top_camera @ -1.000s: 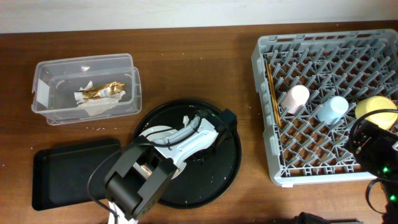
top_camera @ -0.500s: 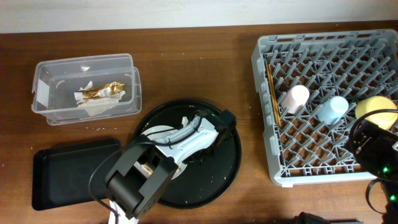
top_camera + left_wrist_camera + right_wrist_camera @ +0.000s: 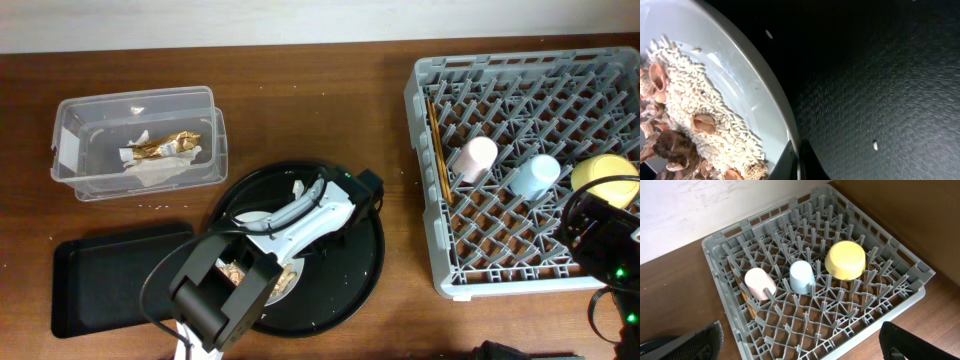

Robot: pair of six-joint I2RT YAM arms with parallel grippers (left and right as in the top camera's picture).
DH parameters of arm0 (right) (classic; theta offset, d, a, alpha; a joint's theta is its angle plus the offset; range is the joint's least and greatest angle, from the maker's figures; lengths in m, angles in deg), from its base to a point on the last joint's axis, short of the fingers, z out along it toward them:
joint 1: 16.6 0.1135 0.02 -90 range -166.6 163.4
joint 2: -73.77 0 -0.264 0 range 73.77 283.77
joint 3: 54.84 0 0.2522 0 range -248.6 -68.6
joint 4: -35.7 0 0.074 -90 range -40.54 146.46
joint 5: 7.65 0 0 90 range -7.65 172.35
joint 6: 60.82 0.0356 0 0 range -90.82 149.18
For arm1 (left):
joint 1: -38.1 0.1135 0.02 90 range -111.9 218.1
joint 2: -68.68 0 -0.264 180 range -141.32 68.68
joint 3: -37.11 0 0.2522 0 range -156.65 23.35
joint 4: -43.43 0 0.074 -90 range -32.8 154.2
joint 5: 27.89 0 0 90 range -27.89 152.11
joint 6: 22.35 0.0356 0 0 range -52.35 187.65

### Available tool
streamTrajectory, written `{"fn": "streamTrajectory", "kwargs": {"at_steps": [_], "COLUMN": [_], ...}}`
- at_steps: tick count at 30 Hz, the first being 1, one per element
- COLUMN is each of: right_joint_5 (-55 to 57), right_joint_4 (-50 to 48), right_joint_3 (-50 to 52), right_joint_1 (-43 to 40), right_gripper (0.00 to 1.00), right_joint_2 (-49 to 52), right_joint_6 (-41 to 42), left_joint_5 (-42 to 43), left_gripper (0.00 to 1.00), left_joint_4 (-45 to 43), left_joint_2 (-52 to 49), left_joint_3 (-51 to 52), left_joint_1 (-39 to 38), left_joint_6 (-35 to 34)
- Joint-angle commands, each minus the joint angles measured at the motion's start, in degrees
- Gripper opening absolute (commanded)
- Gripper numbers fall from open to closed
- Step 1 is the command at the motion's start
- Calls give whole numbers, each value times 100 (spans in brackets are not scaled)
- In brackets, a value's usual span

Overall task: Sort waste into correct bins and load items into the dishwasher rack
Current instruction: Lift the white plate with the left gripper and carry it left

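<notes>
While the left gripper (image 3: 797,155) is clamped shut on the rim of the plate (image 3: 735,70), the plate sits inside the round tray (image 3: 880,75) on its near-left side. The plate carries a heap of rice (image 3: 700,100) with brown scraps (image 3: 670,147) mixed in, and part of it is bare. A few stray grains (image 3: 875,145) lie on the round tray. From overhead the wrist hides most of the plate.

Left of the round tray, just beside it, is the black tray (image 3: 110,275). Farther back on the table (image 3: 300,90) is the tub (image 3: 135,100), with the wrapper (image 3: 165,146) and tissue (image 3: 150,172) inside, touching.

On the right side, the right gripper (image 3: 800,335) hangs over the rack (image 3: 905,255) with its jaws wide apart, holding nothing. In the rack are the pink cup (image 3: 759,282), blue cup (image 3: 801,276) and bowl (image 3: 845,260), in a row and upside down. The chopsticks (image 3: 436,150) lie along its left wall.
</notes>
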Motion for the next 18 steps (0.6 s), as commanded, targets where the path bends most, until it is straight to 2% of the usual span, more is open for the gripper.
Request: {"fn": "streamTrajectory", "kwargs": {"at_steps": [1,6,12,18], "right_joint_5": [-13,-11,-11,-13], "right_joint_4": [-15,-15,-15,-15], "right_joint_3": [-66,-66,-66,-66], "right_joint_1": [-33,-33,-33,-33], "right_gripper": [98,98,99,98], "right_joint_2": [-22,-22,-22,-22], "right_joint_6": [20,20,20,20], "left_joint_5": [-247,-669,-673,-570], "left_gripper": [1,1,1,1], "left_joint_4": [313,748,988,1045], "left_joint_2": [-61,-57,-48,319], "left_joint_3": [-273,-367,-372,-372], "left_joint_1": [15,20,179,688], "left_joint_6": [-74,-76,-76,-74]}}
